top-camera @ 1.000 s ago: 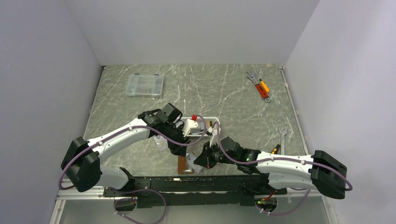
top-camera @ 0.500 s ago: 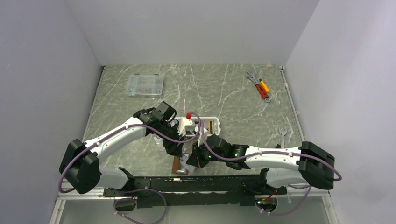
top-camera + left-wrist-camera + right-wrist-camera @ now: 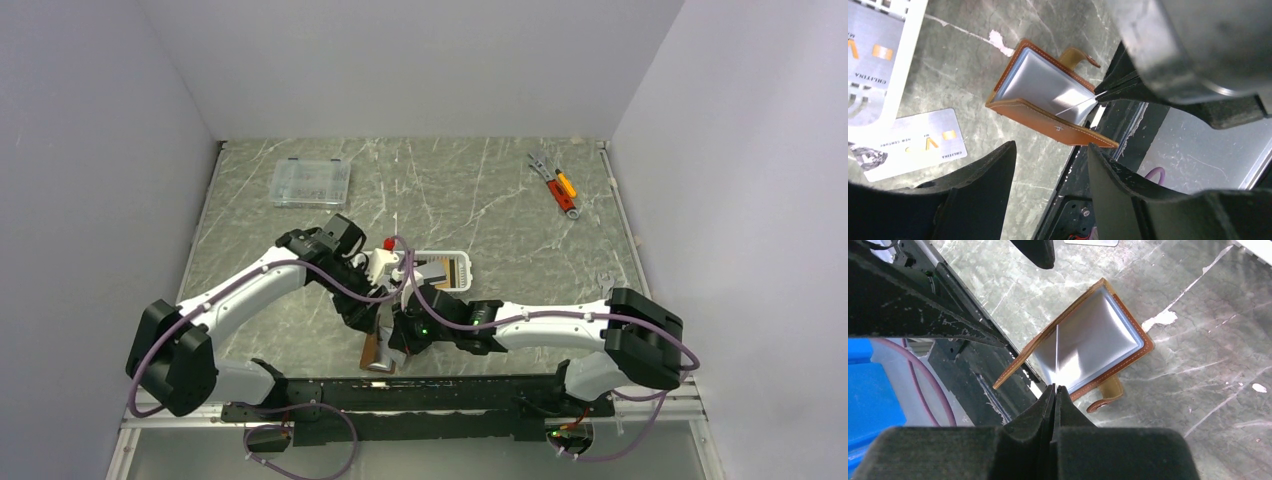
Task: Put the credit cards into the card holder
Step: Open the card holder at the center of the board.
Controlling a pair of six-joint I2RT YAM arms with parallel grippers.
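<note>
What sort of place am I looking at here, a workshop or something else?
Probably a robot test cell in a lab: a left arm and a right arm bolted to a marbled table boxed in by plain white walls, with practice props like a wallet and cards.

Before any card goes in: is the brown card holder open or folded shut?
Open: the card holder shows its pale lining, flaps apart, snap tab undone.
</note>
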